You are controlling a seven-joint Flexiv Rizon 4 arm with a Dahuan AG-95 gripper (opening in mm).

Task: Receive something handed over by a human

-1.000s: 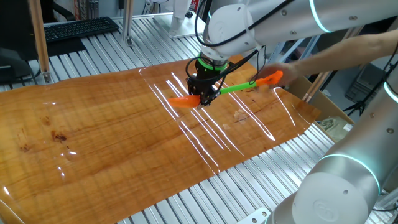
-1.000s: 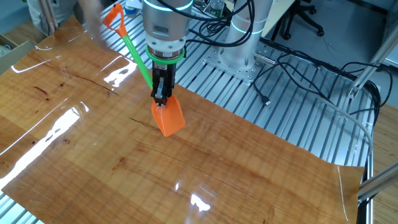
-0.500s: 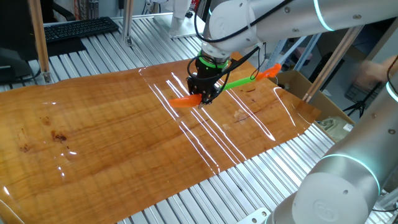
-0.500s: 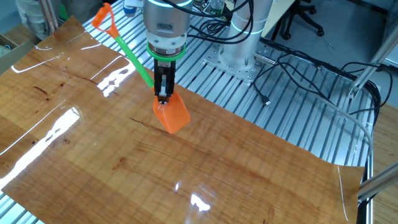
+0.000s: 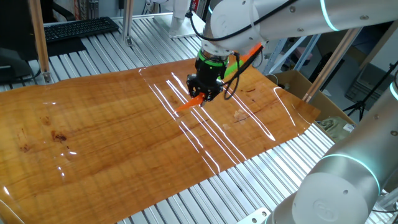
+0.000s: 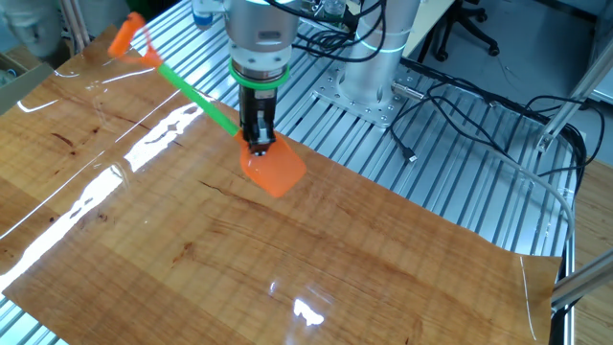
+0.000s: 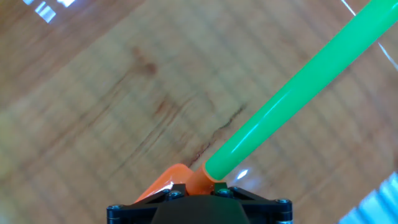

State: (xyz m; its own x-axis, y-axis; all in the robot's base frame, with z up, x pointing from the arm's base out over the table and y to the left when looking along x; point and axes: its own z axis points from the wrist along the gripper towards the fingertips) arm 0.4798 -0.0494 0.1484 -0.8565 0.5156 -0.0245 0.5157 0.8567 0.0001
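I have the pincer [image 6: 257, 146] clamped on the shovel [image 6: 272, 169] where shaft meets blade, carrying it clear above the table [image 6: 144, 249], because no hand supports it now.

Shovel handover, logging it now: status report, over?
Gripper shut on toy shovel where blade meets green shaft. Shovel clear of the wooden tabletop. No hand on it.

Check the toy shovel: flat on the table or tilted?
Tilted. The gripper is shut on the toy shovel near its orange blade, and the green shaft slants up off the table.
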